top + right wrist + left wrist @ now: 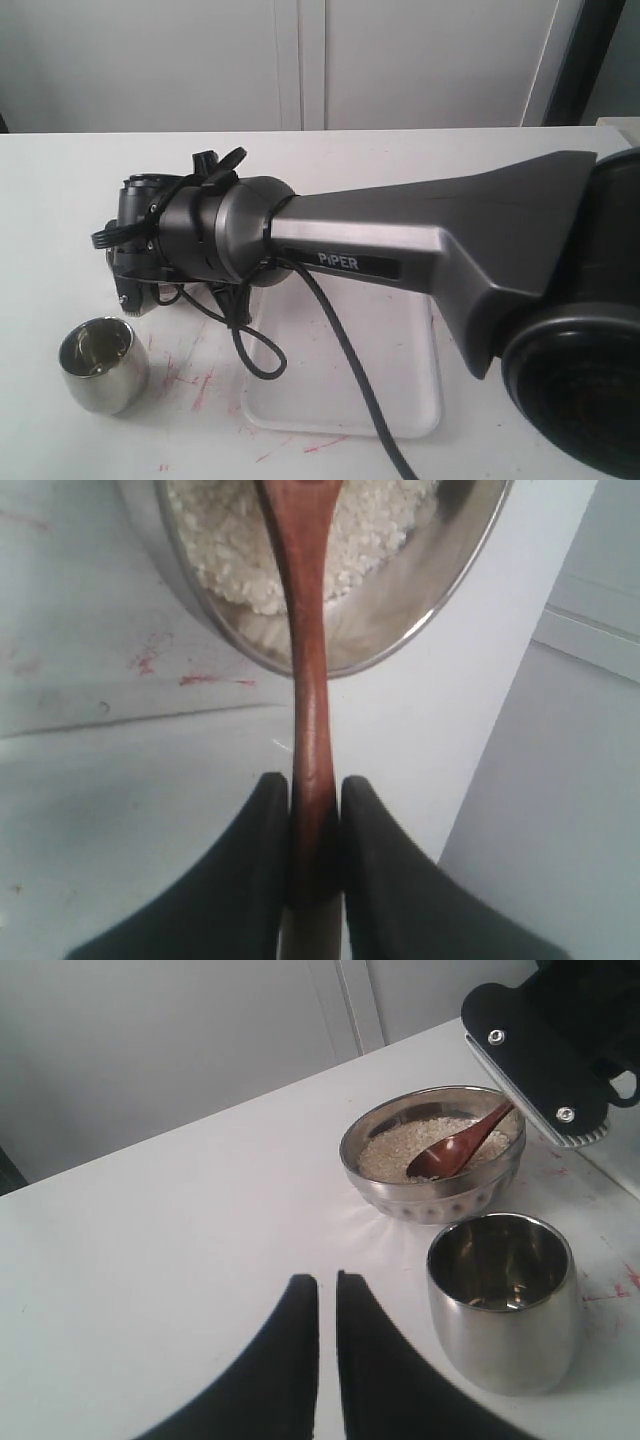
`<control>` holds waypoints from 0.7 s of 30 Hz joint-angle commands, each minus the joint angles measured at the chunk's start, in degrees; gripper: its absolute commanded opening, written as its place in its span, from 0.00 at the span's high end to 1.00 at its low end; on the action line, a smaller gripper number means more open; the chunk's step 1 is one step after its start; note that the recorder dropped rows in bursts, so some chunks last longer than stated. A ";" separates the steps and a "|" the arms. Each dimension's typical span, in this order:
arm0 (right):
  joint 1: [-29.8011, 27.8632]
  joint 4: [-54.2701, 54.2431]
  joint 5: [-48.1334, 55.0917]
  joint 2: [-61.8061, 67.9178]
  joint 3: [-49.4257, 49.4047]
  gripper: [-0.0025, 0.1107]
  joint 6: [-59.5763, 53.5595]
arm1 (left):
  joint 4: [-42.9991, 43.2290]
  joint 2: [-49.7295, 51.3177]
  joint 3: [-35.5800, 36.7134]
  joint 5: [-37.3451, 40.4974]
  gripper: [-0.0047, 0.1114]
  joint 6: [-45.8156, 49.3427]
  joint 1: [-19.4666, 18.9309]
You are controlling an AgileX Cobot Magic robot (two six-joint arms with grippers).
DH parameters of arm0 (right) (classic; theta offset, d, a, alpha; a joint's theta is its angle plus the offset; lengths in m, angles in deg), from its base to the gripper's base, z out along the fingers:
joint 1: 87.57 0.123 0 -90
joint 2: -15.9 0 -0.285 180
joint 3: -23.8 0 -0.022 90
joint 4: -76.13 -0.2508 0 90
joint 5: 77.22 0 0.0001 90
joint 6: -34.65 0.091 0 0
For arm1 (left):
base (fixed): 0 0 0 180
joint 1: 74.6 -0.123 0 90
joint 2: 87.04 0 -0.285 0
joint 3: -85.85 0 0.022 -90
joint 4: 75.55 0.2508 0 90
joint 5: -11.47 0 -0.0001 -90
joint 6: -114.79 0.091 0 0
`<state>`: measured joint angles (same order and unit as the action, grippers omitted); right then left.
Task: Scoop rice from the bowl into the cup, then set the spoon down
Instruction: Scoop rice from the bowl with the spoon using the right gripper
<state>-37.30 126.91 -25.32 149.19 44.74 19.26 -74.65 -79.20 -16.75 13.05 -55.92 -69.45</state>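
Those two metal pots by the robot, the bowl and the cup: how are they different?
The bowl is wide and shallow; the cup is narrower and deeper. The bowl's lower side is textured; the cup's side is smooth and bulging. The bowl holds rice and the head of the spoon; the cup looks nearly empty. Both are shiny steel, upright on the white table.
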 commanded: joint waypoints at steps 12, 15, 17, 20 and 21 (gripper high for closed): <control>-0.04 -4.83 -1.20 0.00 0.50 0.98 7.07 | -0.39 -0.05 -0.18 -0.34 0.84 -0.08 0.16; -0.04 -4.83 -0.82 0.00 0.50 0.98 9.59 | -0.39 -0.05 -0.18 -0.34 0.84 -0.08 0.16; -0.04 -4.83 -0.59 0.00 0.50 0.98 10.91 | -0.39 -0.05 -0.18 -0.34 0.84 -0.08 0.16; -0.04 -4.83 -0.12 0.00 0.50 0.98 11.63 | -0.39 -0.05 -0.18 -0.34 0.84 -0.08 0.16; -0.04 -4.88 0.14 0.00 0.50 0.98 12.17 | -0.39 -0.05 -0.18 -0.34 0.84 -0.08 0.16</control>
<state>-37.30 122.25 -26.16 149.19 44.74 29.85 -74.65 -79.20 -16.75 13.05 -55.92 -69.45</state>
